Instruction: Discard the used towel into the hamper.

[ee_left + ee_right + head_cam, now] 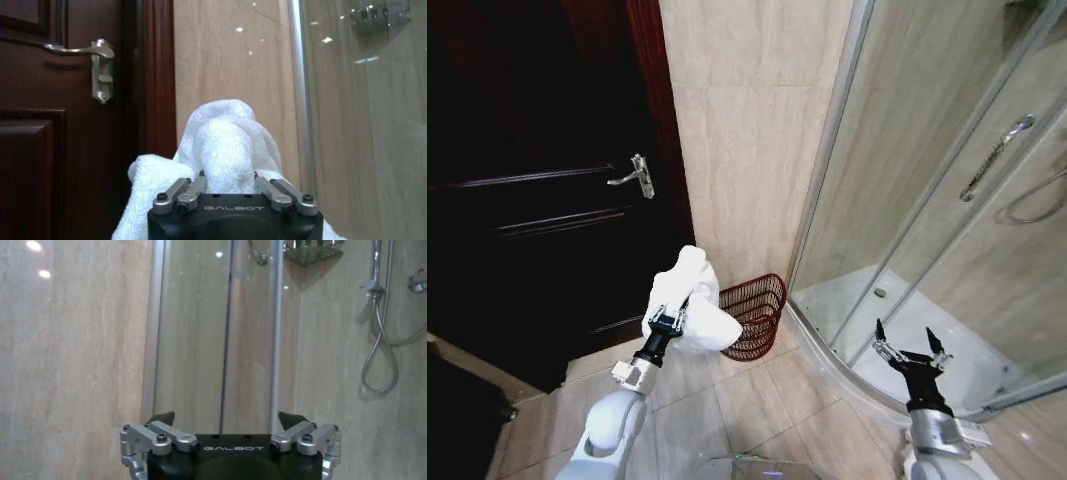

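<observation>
- Indoors, in a tiled bathroom, the left gripper (669, 318) is raised in front of the robot with its fingers clamped on a white towel (689, 305), which bunches up above and around the gripper.
- From the left wrist, the towel (223, 150) rises between the gripper's fingers (179, 194), set against a beige tiled wall (227, 60) and a dark wooden door (60, 125) with a silver lever handle (90, 55).
- The hamper (754, 315), a dark red wire-mesh basket, stands on the floor (757, 410) against the wall, between the door and the glass shower enclosure (927, 200); the towel hangs just beside and partly in front of it.
- The right gripper (911, 349) is held low on the robot's right before the shower enclosure, its fingers (162, 420) spread apart, holding nothing.
</observation>
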